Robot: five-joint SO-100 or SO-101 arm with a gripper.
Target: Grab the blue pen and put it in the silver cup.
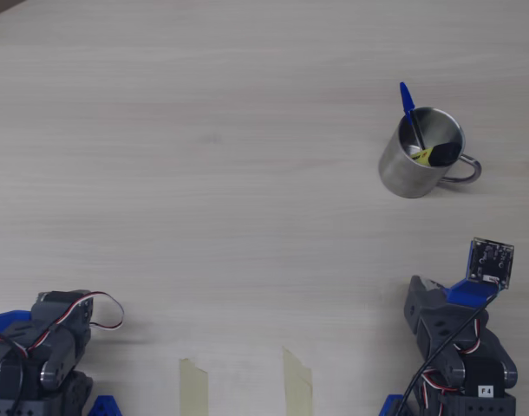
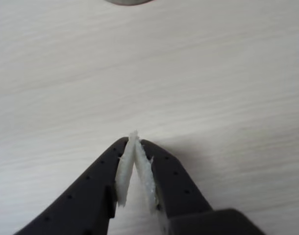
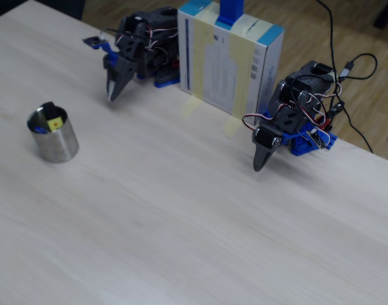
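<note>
Still Folding Back, Pen Already in the Cup

Leaning against the cup's (image 1: 412,169) inner wall, the pen (image 1: 410,117) stands with its blue cap poking over the rim at about 11 o'clock in the overhead view. That tilt is what a stick longer than the cup does: its foot sits on the bottom and the rim props it. Yellow and black bits (image 1: 434,154) lie beside it inside. The cup's handle points to 3 o'clock.

The gripper (image 2: 135,139) holds nothing. In the wrist view its two white-padded fingers meet at the tips over bare table (image 2: 213,73), so it is closed and empty, with the cup's base just showing at 12 o'clock. Overhead, the arm (image 1: 460,342) is folding back at the cup's 6 o'clock, well apart from it.

A second arm (image 1: 43,351) sits folded at the overhead view's 7 o'clock, and two tape strips (image 1: 193,386) mark the table's near edge. From this layout the task looks done.
</note>
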